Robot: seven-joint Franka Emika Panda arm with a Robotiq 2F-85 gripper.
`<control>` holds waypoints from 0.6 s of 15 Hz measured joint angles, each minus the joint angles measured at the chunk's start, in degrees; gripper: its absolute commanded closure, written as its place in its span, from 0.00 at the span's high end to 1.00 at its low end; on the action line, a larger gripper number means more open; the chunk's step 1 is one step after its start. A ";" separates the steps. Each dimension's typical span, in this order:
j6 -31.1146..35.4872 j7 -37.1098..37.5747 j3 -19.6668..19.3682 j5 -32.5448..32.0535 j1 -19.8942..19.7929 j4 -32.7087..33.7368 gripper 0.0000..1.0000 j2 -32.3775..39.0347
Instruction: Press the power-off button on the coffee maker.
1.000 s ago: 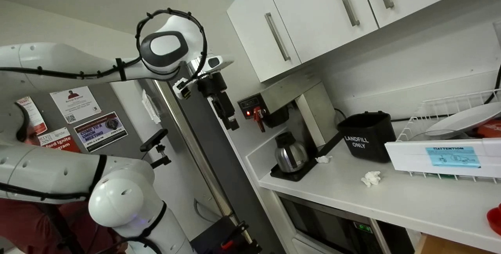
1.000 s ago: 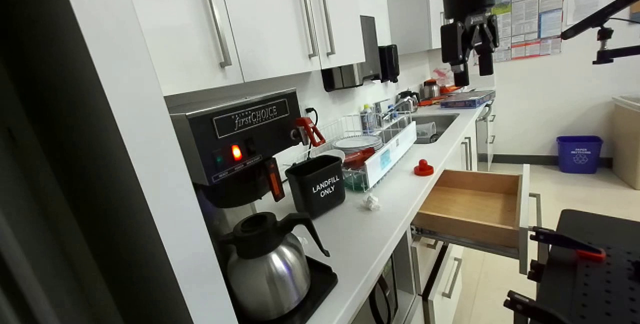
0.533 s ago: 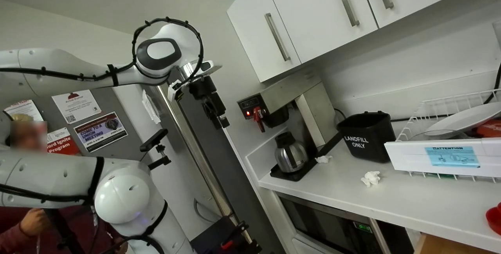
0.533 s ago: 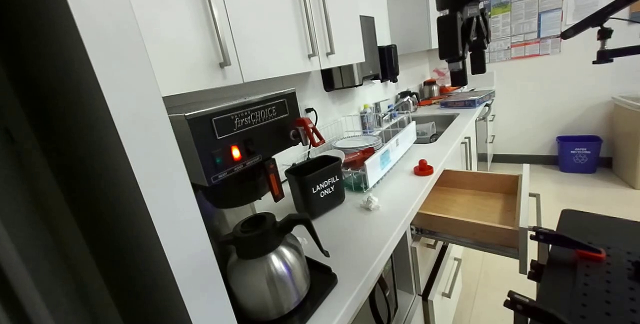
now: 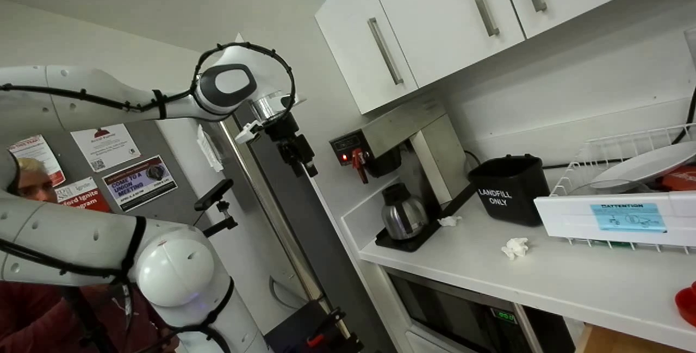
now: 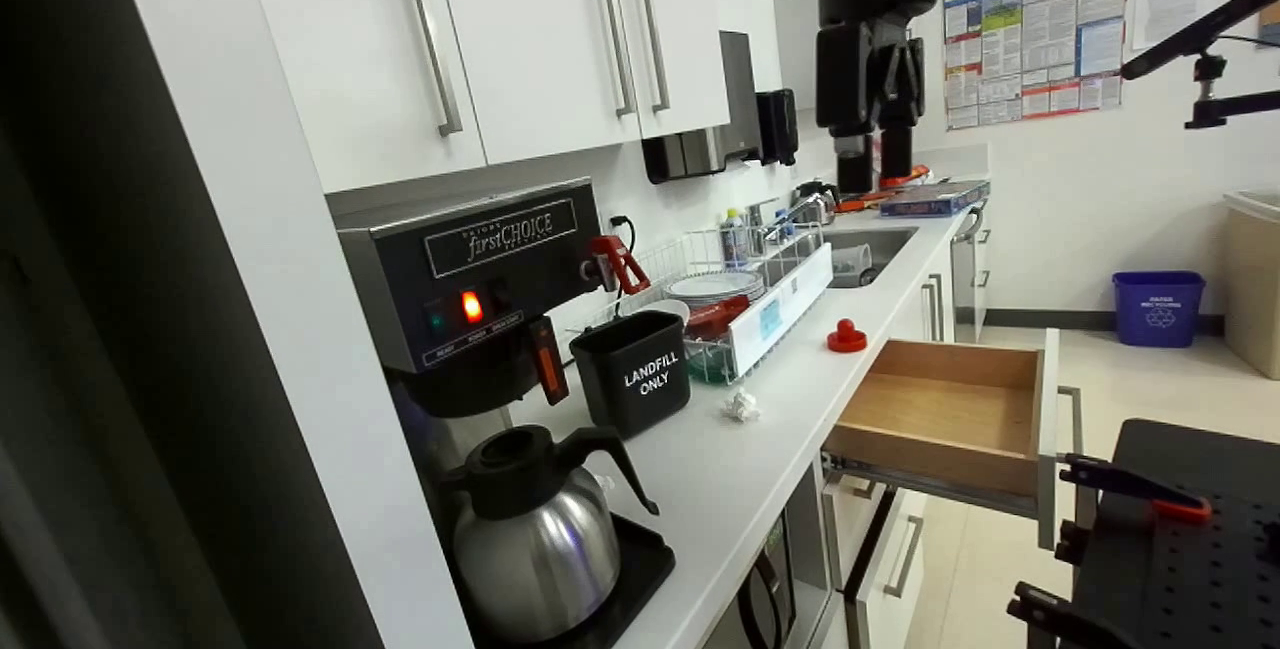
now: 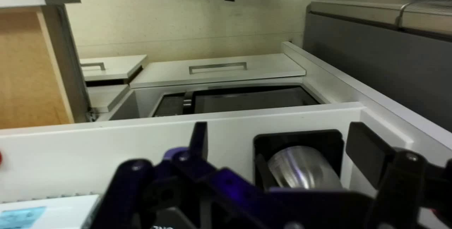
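The coffee maker (image 5: pixel 402 122) stands at the counter's end under the cabinets. Its black front panel (image 6: pixel 400 279) carries a lit orange-red switch (image 6: pixel 472 306), a dark switch beside it and a red tap handle (image 6: pixel 622 264). A steel carafe (image 6: pixel 540 564) with a black lid stands below on the black base; the wrist view also shows the carafe (image 7: pixel 300 167). My gripper (image 7: pixel 284 148) is open and empty, its two fingers wide apart, pointing down. In both exterior views it (image 5: pixel 307 169) (image 6: pixel 876 164) hangs in the air, apart from the coffee maker. The panel is not visible in the wrist view.
White cabinets (image 5: pixel 391 32) hang above the machine. A black landfill bin (image 6: pixel 630 369) and dish rack (image 6: pixel 785 314) stand on the counter beyond it. A white side panel (image 6: pixel 270 279) borders it. A drawer (image 6: pixel 940 399) stands open. A person (image 5: pixel 35 181) is behind the arm.
My gripper has moved left in an exterior view, closer in the picture to the coffee maker, and slightly lower. The wrist has turned a little. The orange-red switch stays lit.
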 measured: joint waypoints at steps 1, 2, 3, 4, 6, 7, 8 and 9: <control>1.64 0.01 1.21 1.39 1.34 0.34 1.00 0.85; 3.62 0.17 2.60 2.45 2.55 0.75 1.00 1.74; 5.73 0.80 4.05 3.15 3.52 1.31 1.00 2.71; 7.75 1.97 5.59 3.49 4.20 2.02 1.00 3.75; 11.34 4.36 8.51 3.54 5.10 3.86 1.00 5.91; 12.63 5.02 9.54 3.54 5.50 4.90 1.00 6.90; 13.36 5.54 10.15 3.54 5.86 5.94 1.00 7.83; 13.39 5.55 10.25 3.45 6.11 6.44 1.00 8.32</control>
